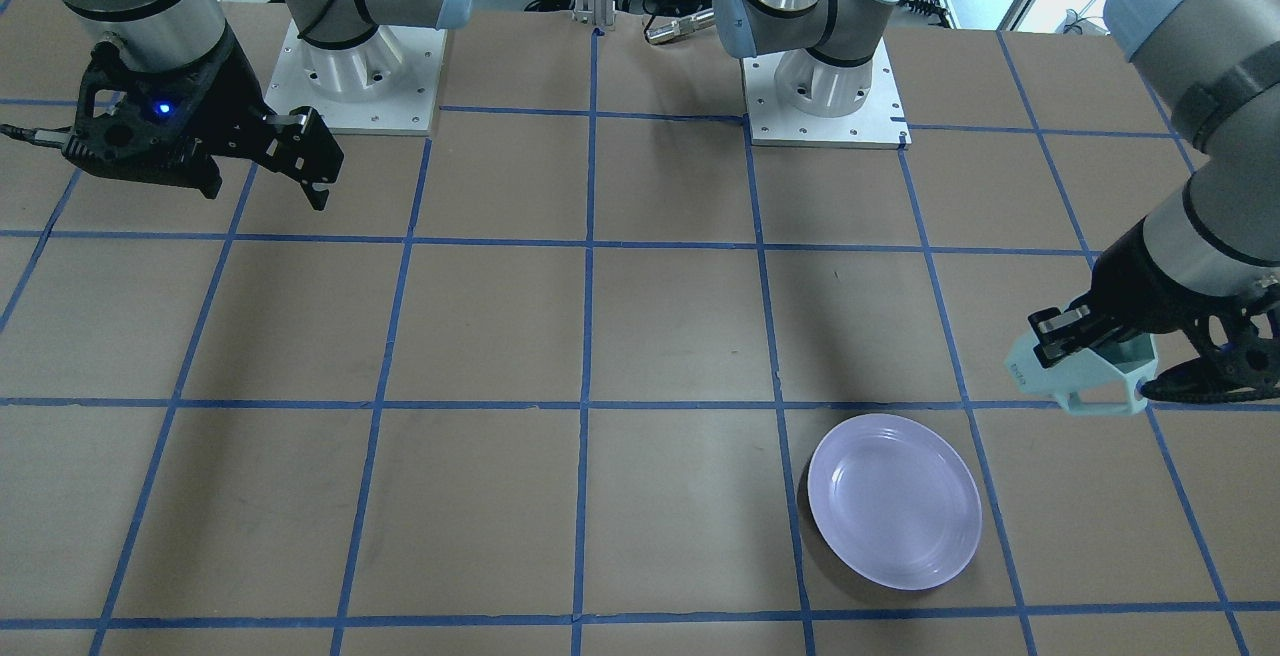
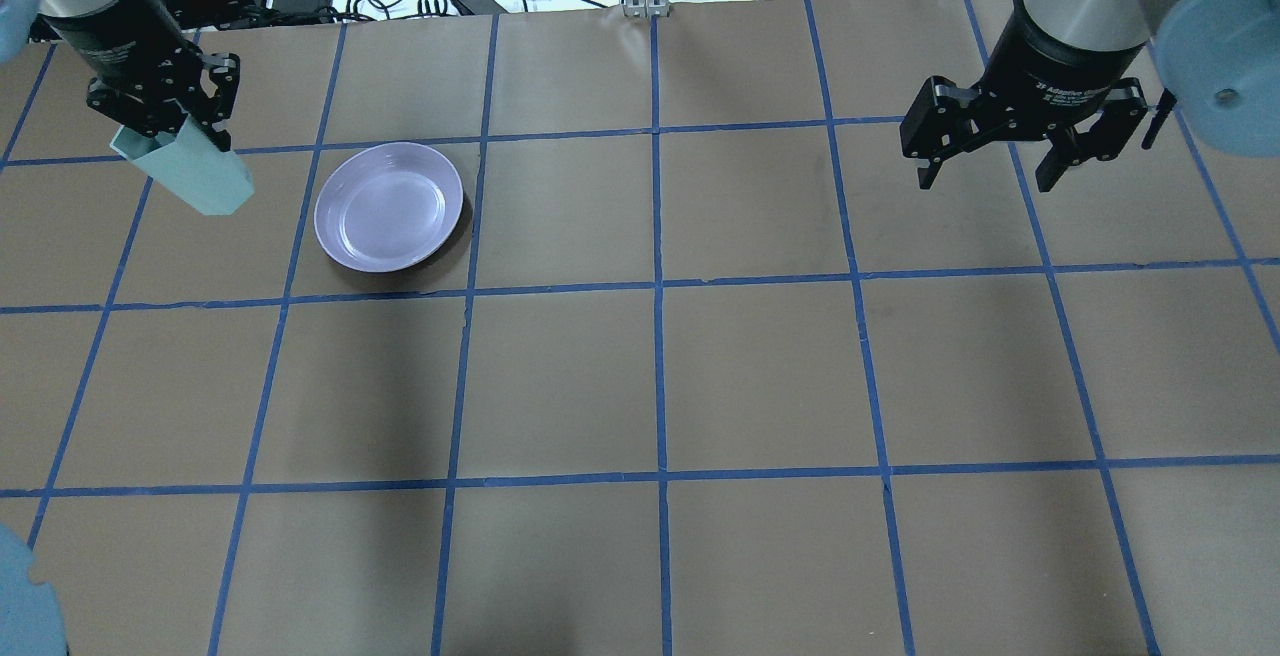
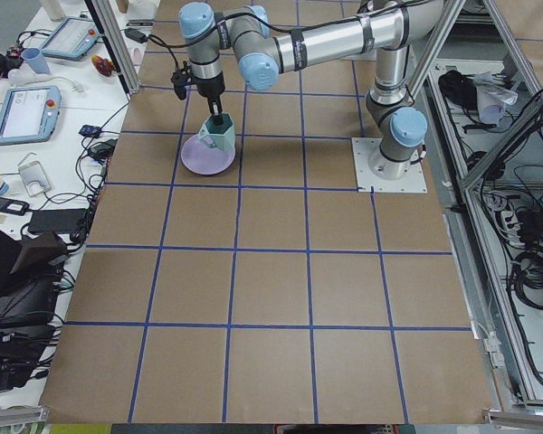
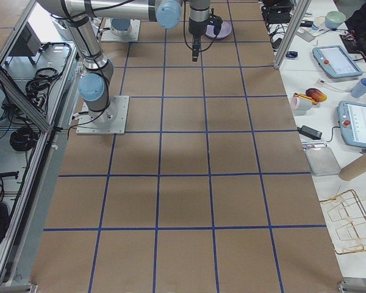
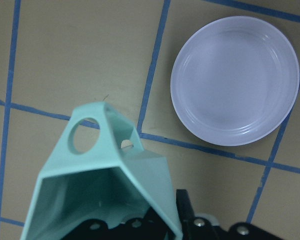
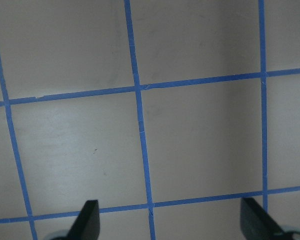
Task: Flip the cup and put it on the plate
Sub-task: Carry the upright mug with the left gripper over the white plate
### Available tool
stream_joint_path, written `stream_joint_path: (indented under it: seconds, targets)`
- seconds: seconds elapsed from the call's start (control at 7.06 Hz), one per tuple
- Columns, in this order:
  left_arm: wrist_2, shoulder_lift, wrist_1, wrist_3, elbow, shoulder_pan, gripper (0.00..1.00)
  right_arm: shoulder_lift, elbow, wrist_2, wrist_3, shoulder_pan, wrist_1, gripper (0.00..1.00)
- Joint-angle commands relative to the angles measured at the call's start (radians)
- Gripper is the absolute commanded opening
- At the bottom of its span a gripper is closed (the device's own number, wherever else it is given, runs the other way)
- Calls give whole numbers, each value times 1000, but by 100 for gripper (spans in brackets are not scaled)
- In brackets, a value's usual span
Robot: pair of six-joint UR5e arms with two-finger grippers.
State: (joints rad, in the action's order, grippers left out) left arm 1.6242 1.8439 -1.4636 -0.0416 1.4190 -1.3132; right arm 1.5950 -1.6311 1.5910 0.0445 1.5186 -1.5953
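On my left wrist feed the pale mint-green faceted cup (image 5: 105, 185) runs off the bottom edge, covering most fingers (image 5: 186, 212) of the left gripper (image 2: 165, 131); the right gripper (image 6: 170, 212) shows only fingertips.

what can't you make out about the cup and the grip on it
Print on the cup base: front-facing view, too small to read.
Left gripper fingertips: left wrist view, cut off by the bottom edge and the cup.
Cup in exterior right view: out of frame.
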Motion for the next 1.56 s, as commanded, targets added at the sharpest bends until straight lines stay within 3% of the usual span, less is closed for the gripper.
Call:
stream_joint_path:
  seconds: [0.0,0.99,1.42]
  targets:
    - [-3,49,80,15,1,-43,0,0,-1,0,0,0,0,100]
    - [-6,211,278,72,12,-141,0,0,0,1,0,0,0,100]
    - [-40,241,397,59,110,-149,0,0,0,1,0,0,0,100]
